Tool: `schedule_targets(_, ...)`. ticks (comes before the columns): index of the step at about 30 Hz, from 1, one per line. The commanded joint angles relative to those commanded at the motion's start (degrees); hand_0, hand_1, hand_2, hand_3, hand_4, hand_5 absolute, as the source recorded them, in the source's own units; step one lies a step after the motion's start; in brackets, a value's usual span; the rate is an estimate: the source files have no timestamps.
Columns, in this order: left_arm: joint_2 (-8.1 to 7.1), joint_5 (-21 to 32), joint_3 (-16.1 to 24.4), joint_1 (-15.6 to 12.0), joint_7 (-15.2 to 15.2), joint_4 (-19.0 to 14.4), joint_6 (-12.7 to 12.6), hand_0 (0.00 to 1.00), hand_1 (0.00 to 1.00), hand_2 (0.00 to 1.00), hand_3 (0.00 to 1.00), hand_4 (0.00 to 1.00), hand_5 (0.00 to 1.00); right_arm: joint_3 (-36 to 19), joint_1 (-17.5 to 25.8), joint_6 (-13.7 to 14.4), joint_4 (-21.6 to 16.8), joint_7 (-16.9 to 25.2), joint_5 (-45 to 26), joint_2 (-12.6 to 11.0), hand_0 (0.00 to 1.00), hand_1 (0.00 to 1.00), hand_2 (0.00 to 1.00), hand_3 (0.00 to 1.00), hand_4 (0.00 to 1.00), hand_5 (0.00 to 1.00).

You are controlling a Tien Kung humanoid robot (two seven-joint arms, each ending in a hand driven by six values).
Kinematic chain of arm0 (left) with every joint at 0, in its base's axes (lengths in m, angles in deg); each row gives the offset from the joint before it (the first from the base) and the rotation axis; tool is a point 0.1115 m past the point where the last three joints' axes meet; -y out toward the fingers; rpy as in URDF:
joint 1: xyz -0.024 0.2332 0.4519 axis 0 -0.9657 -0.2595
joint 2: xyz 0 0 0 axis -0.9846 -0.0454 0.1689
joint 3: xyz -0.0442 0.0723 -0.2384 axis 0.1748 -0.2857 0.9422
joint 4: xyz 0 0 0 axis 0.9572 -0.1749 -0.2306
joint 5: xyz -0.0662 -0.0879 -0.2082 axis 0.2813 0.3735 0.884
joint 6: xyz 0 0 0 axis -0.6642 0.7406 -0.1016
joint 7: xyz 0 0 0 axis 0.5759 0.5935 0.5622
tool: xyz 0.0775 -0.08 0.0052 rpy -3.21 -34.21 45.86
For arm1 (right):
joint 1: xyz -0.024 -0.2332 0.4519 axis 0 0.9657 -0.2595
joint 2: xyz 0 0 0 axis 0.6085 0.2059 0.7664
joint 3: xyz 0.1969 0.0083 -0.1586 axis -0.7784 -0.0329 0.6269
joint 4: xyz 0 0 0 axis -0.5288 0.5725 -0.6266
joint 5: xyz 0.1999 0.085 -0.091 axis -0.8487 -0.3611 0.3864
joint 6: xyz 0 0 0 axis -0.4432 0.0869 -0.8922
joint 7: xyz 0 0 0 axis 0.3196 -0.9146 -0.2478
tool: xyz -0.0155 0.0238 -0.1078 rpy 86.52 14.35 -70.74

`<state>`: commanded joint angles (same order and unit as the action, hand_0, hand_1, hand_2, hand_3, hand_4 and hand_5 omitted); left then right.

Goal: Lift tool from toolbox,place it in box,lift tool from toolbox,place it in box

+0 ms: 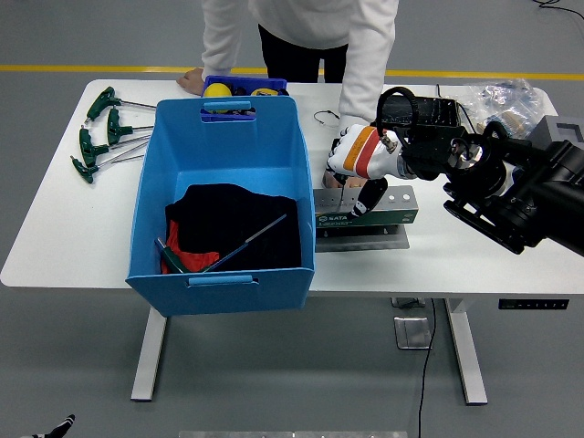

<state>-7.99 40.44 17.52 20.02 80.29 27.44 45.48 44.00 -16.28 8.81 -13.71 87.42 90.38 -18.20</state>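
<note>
White-shelled, with an orange-red band, the right hand (351,164) was seen right of frame centre, lowered onto the green toolbox (365,208). Its fingers (336,180) were curled downward among the tool slots; whether a tool was actually pinched could not be told. To do the step well, one shaft should be closed on firmly and drawn straight up before being swung left. A rigid blue plastic box (225,196) with smooth sloping walls stood at centre left on the white desk (55,239), just beside the toolbox, and held dark and red cloth and a slender T-handle tool (245,243). Green-handled T-wrenches (108,135) lay at upper left. Only a fingertip of the left hand was visible, at the bottom left corner.
</note>
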Motion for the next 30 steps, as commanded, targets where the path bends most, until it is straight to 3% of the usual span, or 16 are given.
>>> schedule_targets(12, -0.12, -0.6, 0.5, 0.2, 0.0, -0.1, -0.2, 0.754, 0.622, 0.738, 0.752, 0.787, 0.729, -1.0, 0.5, -1.0, 1.2, 0.9, 2.8, 0.3, 0.7, 0.551, 0.593, 0.477, 0.998, 0.711)
schedule_targets(13, -0.13, -0.6, 0.5, 0.1, 0.0, -0.1, -0.2, 0.753, 0.622, 0.739, 0.752, 0.787, 0.729, -1.0, 0.5, -1.1, 1.2, 1.0, 3.1, 0.4, 0.662, 0.517, 0.558, 0.471, 0.998, 0.715)
schedule_targets(18, -0.14, -0.7, 0.6, 0.1, 0.0, -0.1, -0.3, 0.753, 0.622, 0.739, 0.752, 0.787, 0.729, -1.2, 0.4, -1.0, 1.0, 1.2, 4.2, 0.6, 0.662, 0.517, 0.558, 0.471, 0.998, 0.715)
schedule_targets(19, -0.15, -0.8, 0.7, 0.1, 0.1, -0.1, -0.3, 0.752, 0.618, 0.736, 0.752, 0.786, 0.726, -1.2, 0.5, -1.0, 1.0, 1.1, 4.3, 0.7, 0.593, 0.456, 0.51, 0.443, 0.998, 0.719)
schedule_targets(30, -0.21, -1.2, 1.0, 0.2, 0.2, -0.1, -0.4, 0.751, 0.617, 0.735, 0.749, 0.786, 0.727, -1.3, 0.8, -0.2, 1.2, 1.0, 4.8, 0.7, 0.546, 0.398, 0.446, 0.403, 0.998, 0.72)
